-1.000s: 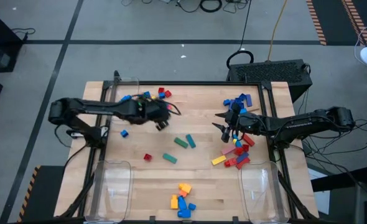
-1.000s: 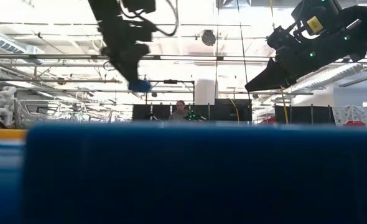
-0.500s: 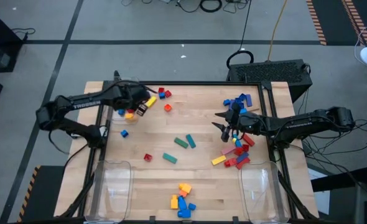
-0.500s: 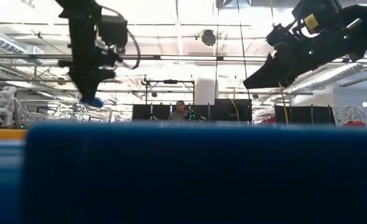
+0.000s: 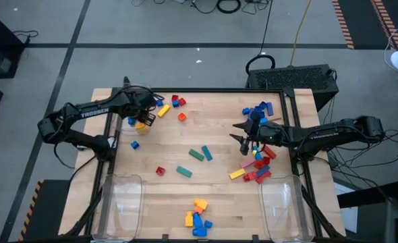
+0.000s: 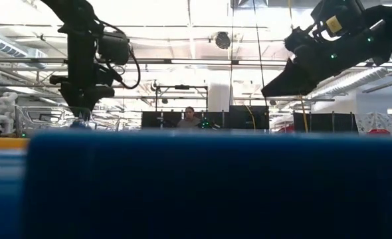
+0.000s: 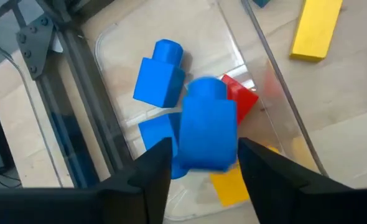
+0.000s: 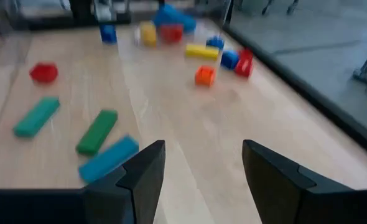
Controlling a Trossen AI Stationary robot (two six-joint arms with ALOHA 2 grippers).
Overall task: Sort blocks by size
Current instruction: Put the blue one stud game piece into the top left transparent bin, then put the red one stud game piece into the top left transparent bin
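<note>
Bright ceiling lights and a grey floor surround the wooden worktop (image 5: 212, 148) strewn with blocks (image 5: 200, 154). Both the left end effector (image 5: 139, 116) and right end effector (image 5: 243, 135) stand spread, empty.

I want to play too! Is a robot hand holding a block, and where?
A blue block is at the left gripper, over the clear bin; whether it's gripped can't be told. The right gripper holds nothing.

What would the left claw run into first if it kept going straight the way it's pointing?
Probably the blue block right between the left gripper fingers, which seems to be dropping out of them. Beyond it lies the clear bin at the table's far left corner, holding other blue, red and yellow blocks. Depth is hard to judge.
</note>
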